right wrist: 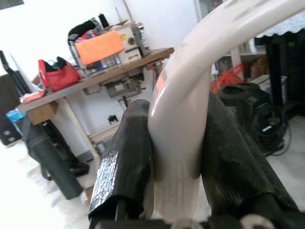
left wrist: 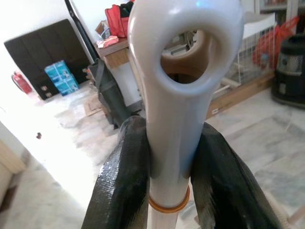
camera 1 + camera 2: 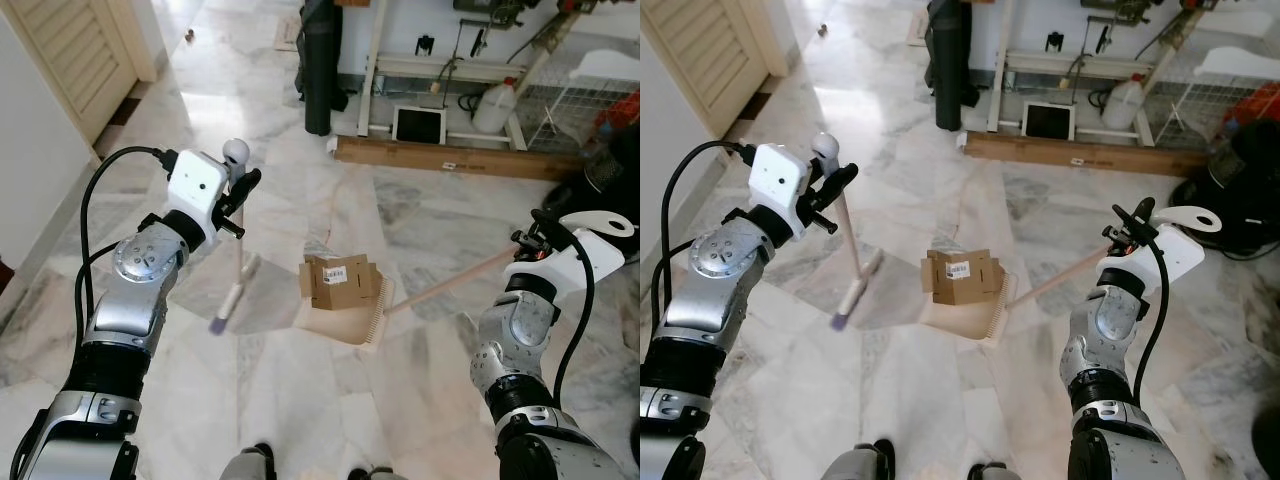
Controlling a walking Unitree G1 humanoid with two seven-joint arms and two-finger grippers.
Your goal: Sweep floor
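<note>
From the head, the left pincer (image 3: pixel 243 188) is raised over the marble floor (image 3: pixel 300 400), closed around the top of a broom (image 3: pixel 236 283) whose handle slants down to a blurred brush head resting on the floor. The right pincer (image 3: pixel 1127 226) is closed on the curved white grip of a dustpan (image 3: pixel 345 318), whose long handle runs down and leftward to a tan pan lying flat on the floor. A crumpled cardboard box (image 3: pixel 339 280) sits on the pan, just right of the brush head. Beyond stand a dark bag (image 3: pixel 320 65), a long wooden plank (image 3: pixel 450 157) and a white jug (image 3: pixel 495 107) under a counter (image 3: pixel 440 68). In the left wrist view, the two black fingers (image 2: pixel 124 181) press against both sides of the broom's white looped handle end (image 2: pixel 183 71). In the right wrist view, the fingers (image 1: pixel 126 157) clamp the dustpan's white curved grip (image 1: pixel 183 143), with a sewing machine (image 1: pixel 107 45) on a counter behind.
</note>
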